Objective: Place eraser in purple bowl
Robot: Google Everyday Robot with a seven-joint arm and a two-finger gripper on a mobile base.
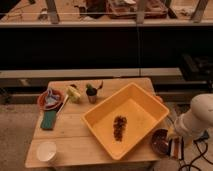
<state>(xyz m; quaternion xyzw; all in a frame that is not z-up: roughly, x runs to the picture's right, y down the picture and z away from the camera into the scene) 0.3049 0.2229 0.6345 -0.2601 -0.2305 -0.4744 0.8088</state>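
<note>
Pincer [173, 141] beside purple bowl [159, 142] (eraser [175, 149] in its grip)

The gripper [174, 139], just right of the purple bowl [159, 142], is largely hidden beneath the white arm [201, 118], itself cut by the right edge; the eraser [175, 149] is partly covered below it.

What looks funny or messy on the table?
The yellow tray sits crooked to the table edges, brown lumps lying in it. The purple bowl perches at the table's very corner, the gripper just beside it.
</note>
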